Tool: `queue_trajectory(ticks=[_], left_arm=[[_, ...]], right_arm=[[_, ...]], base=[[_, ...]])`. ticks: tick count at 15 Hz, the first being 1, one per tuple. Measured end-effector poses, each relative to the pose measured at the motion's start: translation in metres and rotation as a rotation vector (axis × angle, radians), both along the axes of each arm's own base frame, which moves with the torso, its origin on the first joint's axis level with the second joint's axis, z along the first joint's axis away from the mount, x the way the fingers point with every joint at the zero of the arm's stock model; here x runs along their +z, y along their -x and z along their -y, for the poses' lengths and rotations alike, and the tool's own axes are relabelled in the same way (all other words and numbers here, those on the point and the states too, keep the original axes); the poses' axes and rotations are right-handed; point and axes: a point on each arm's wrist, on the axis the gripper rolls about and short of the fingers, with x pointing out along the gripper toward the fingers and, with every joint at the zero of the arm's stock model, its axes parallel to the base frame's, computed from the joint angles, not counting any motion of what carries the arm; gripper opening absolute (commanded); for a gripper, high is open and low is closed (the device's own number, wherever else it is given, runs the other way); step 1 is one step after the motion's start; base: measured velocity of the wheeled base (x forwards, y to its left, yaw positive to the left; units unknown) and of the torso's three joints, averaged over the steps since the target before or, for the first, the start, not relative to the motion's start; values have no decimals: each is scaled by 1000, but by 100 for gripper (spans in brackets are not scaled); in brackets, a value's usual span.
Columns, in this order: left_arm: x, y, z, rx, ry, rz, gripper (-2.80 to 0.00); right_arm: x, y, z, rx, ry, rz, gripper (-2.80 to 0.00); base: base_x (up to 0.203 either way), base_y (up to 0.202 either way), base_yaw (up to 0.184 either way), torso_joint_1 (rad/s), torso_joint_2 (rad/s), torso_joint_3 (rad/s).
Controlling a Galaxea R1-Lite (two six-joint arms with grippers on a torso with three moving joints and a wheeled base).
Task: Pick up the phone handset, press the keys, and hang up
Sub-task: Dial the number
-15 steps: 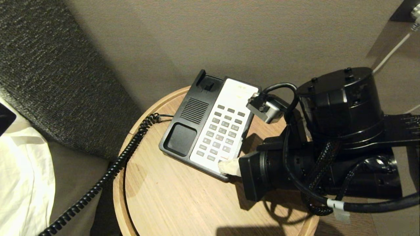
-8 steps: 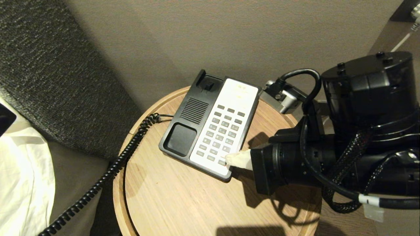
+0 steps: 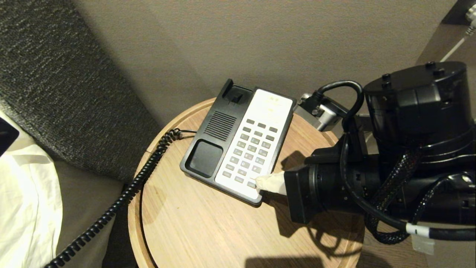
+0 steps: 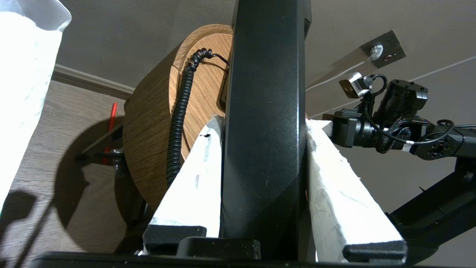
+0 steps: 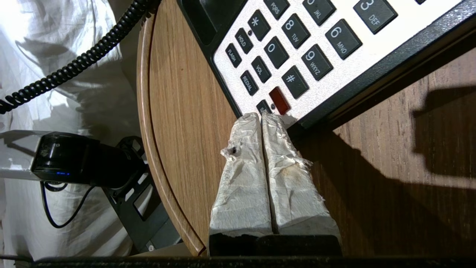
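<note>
— So, where is the right gripper [image 5: 262,116]?
— Its two taped fingers [image 5: 245,163] are pressed together with nothing between them, and the tips hover just above the bottom row of the phone base [image 3: 238,143], at the small key beside the red button [image 5: 279,100], near the base's front corner.
— And the other one?
— The left gripper [image 4: 264,124] is clamped on the phone handset [image 4: 266,111]: a white pad lies against each side of the black receiver, which is held off the table, out of the head view.
— The cord?
— The coiled cord [image 3: 122,197] runs from the left side of the base across the round wooden table [image 3: 193,227] and drops over its edge.
— What surrounds the table?
— A plain wall [image 3: 260,44] behind, a dark textured headboard [image 3: 55,82] and white bedding [image 3: 26,201] to the left.
</note>
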Motion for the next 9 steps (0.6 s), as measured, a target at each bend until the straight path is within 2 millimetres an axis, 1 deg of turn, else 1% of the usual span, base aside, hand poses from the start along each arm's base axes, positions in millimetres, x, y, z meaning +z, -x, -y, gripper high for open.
queue_trajectory(ticks=[9], left_arm=[[0,1,-1,-2,3,5,-280]], right_arm=[[-9,-3,-11,9,27,-14,-280]], base=[[0,0,0,0,0,0]])
